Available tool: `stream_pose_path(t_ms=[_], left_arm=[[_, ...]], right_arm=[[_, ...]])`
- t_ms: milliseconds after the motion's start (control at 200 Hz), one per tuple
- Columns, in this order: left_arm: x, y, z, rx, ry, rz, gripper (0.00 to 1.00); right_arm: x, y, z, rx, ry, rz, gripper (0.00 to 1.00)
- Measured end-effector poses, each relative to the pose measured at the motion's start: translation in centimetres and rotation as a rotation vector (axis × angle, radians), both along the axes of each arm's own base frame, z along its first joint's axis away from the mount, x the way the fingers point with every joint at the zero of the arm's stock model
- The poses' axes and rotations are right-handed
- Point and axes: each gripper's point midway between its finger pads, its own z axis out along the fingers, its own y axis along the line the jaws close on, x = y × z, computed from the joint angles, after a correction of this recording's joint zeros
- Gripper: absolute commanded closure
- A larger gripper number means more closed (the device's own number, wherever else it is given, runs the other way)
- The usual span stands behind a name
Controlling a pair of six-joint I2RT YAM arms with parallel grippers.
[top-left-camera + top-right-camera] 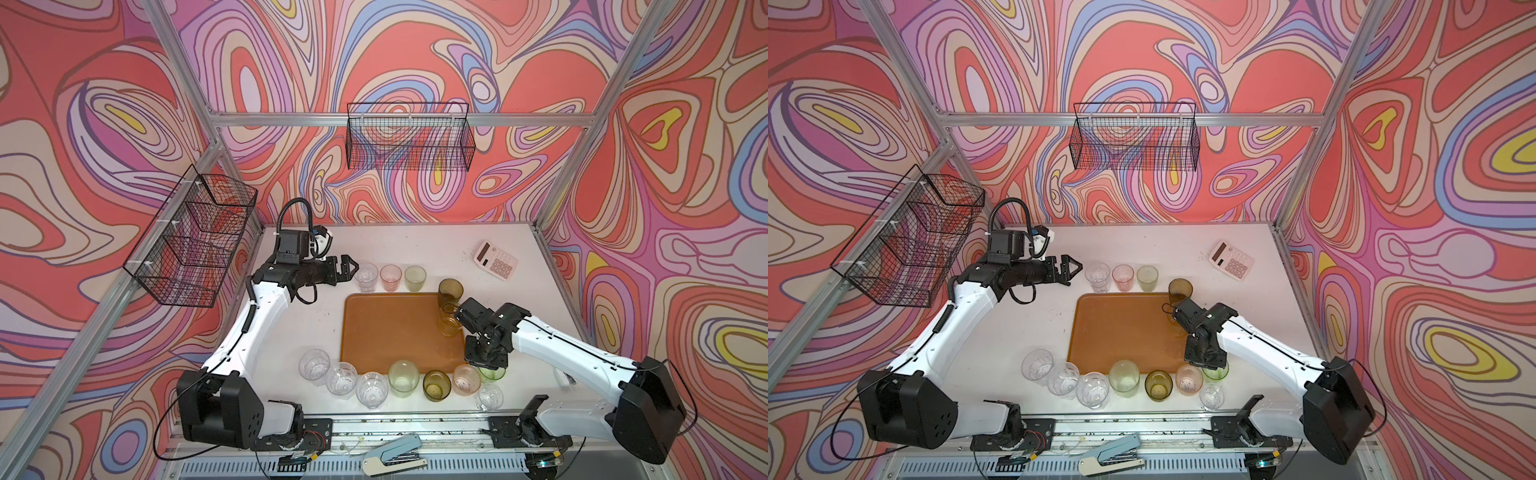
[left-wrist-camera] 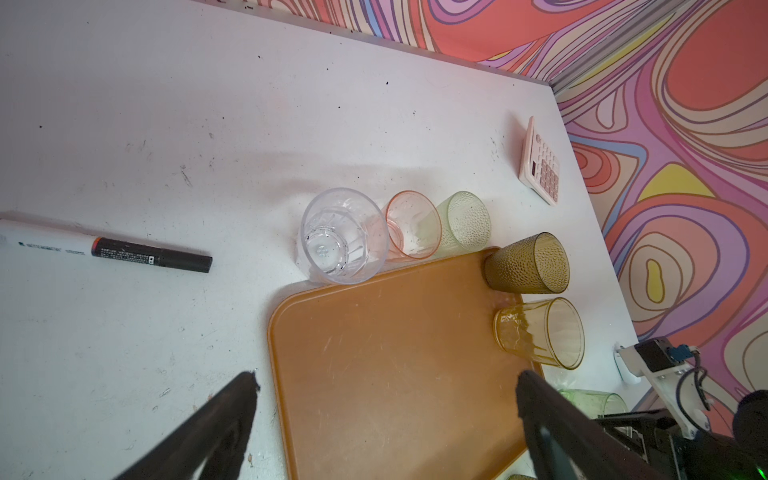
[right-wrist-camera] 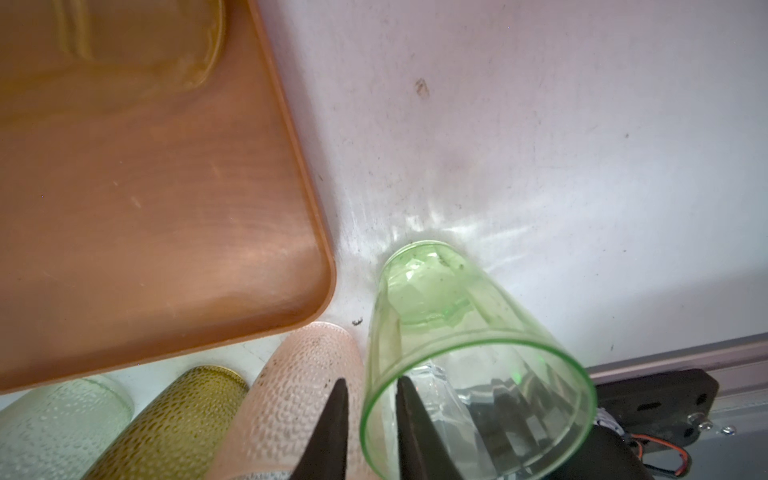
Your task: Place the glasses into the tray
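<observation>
- Since it looks light, slick and breakable, the bright green glass (image 3: pixel 457 332), upright on the table (image 3: pixel 540 124) just beside the tray's (image 1: pixel 374 328) near corner, is best pinched gently by its rim wall.
- Right gripper (image 3: pixel 372 380) straddles that rim, nearly closed; I cannot tell whether it clamps yet.
- Farther off, left gripper (image 1: pixel 352 269) gapes wide, empty.

In both top views the right arm (image 1: pixel 540 340) is covering most of the green glass (image 1: pixel 496 372) and is hiding the tips of the right gripper (image 3: pixel 370 380). In the right wrist view the amber glass (image 3: pixel 145 41) is blurring and running off the edge. In the left wrist view the marker (image 2: pixel 106 248) is running off the edge, and the left gripper (image 2: pixel 386 374) is showing only blurred fingers.
</observation>
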Motion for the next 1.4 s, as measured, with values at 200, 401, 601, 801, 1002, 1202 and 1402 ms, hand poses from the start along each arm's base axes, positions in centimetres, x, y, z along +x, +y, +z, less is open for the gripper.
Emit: stream_pose_path(t_ms=[200,401,601,801,1002,1202,1402], left_arm=[[0.0,0.0,0.0,0.0,0.0,0.0,0.0],[0.0,0.0,0.0,0.0,0.0,0.0,0.0],[0.0,0.0,0.0,0.0,0.0,0.0,0.0],[0.0,0.0,0.0,0.0,0.0,0.0,0.0],[0.0,0.0,0.0,0.0,0.0,0.0,0.0],[0.0,0.0,0.0,0.0,0.0,0.0,0.0],[0.0,0.0,0.0,0.0,0.0,0.0,0.0]], right_arm=[[0.0,0.0,-0.1,0.003,-0.001,0.0,0.85],[0.1,0.1,-0.1,0.003,-0.002,0.0,0.89],[0.1,-0.1,-0.1,-0.007,-0.004,0.002,0.92],[0.1,-0.4,-0.1,-0.026,-0.008,0.003,0.96],[0.3,-0.7,0.4,-0.041,-0.017,0.006,1.0],[1.5,-0.2,2.1,-0.046,-0.048,0.06,1.0],[2.6,-0.1,3.2,-0.086,-0.051,0.138,1.0]])
